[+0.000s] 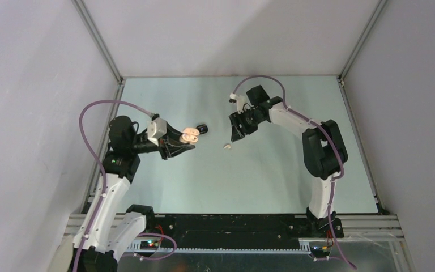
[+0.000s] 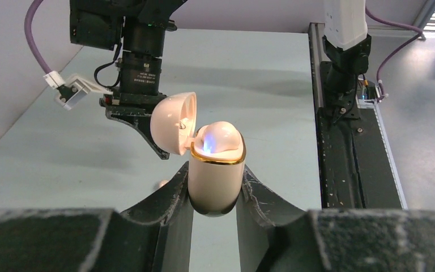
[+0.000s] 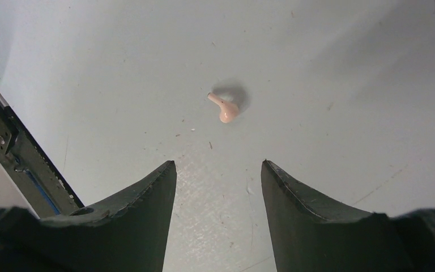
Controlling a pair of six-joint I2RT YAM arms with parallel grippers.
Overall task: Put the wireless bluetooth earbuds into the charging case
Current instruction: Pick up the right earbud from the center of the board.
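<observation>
A pale green table point(image 1: 272, 187) lay inside a grey-walled enclosure, with two robot arms reaching in from its near edge. The left arm point(image 1: 105, 192) stretched toward the middle of the table. The right arm point(image 1: 317, 153) bent back toward it from the other side.

The left gripper point(image 2: 215, 190) was clamped on a beige charging case point(image 2: 215, 175), one finger on each side of its lower body, holding it upright off the table. The case's hinged lid point(image 2: 174, 122) stood open, tipped to the left. One pale earbud point(image 2: 222, 139) sat in the case's mouth, with a blue light glowing beside it.

The right gripper point(image 3: 218, 164) hung over the table with its fingers apart and nothing between them. A second, loose earbud point(image 3: 225, 107), pinkish-beige with a short stem, lay flat on the table just ahead of that gap, touching neither finger. From above, it lay between the two grippers, closer to the right one.

A small black item point(image 1: 203, 129) rested on the table just beyond the held case; it was too small to identify.
</observation>
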